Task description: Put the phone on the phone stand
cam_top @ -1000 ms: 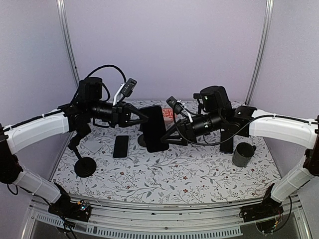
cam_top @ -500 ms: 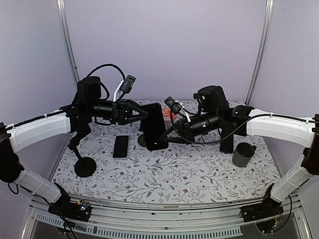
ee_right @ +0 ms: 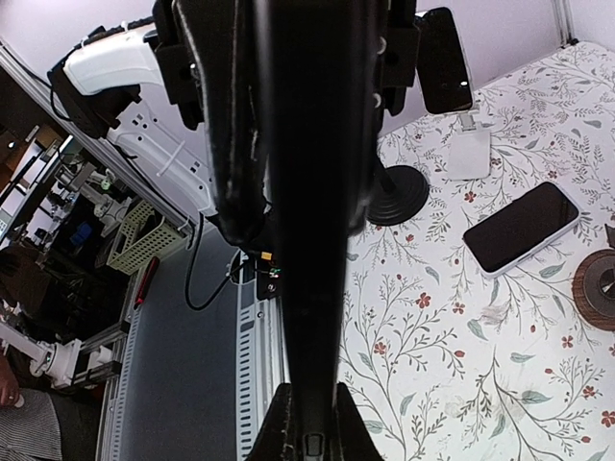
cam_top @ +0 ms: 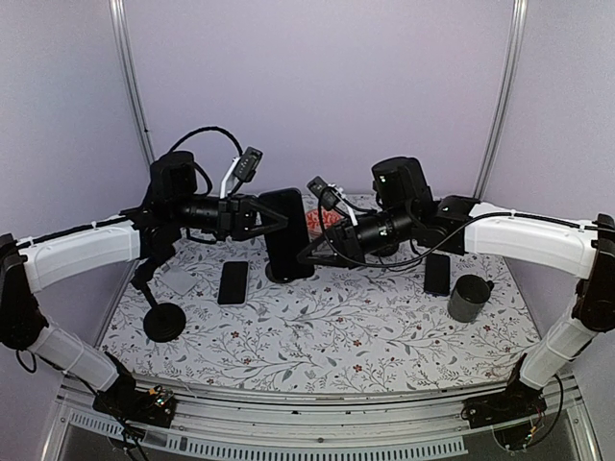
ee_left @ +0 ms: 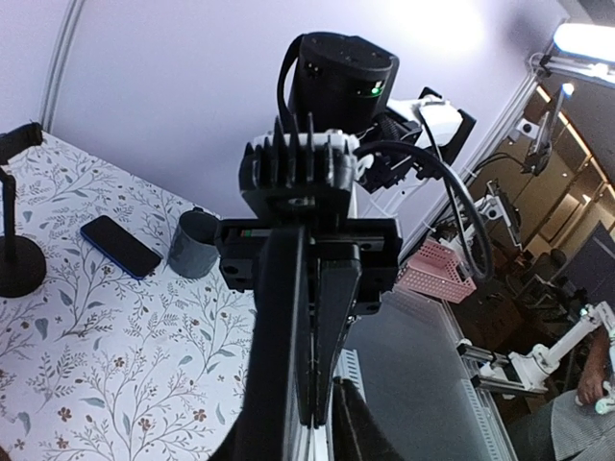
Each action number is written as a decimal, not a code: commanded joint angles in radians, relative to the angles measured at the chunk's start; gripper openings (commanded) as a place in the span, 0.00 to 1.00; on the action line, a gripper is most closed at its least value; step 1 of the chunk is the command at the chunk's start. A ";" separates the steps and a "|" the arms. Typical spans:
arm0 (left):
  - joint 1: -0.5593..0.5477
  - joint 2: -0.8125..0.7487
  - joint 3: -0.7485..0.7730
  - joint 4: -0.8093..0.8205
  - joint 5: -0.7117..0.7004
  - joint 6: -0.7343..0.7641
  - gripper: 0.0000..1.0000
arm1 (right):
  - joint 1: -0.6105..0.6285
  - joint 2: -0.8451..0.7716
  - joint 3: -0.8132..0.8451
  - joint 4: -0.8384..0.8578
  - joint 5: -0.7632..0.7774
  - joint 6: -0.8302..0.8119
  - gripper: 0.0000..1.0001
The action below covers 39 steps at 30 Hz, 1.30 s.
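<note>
Both grippers have carried the phone [cam_top: 286, 240] a little left and farther back. It stands upright in the air between them. The right gripper [cam_top: 304, 254] is closed on its right edge. The left gripper [cam_top: 280, 223] reaches the left edge, but I cannot tell if it clamps. The stand [cam_top: 161, 320] is well left of the left gripper and lower.
</note>
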 commanded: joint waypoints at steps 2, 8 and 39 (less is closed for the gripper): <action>-0.003 0.022 0.008 0.061 0.046 -0.012 0.13 | -0.014 0.017 0.058 0.040 -0.026 -0.008 0.00; 0.000 0.026 0.009 0.078 0.063 -0.018 0.02 | -0.032 0.023 0.070 -0.003 -0.035 -0.027 0.18; -0.039 -0.088 0.018 -0.241 -0.100 0.057 0.00 | -0.612 0.102 0.240 -0.217 0.463 -0.145 0.79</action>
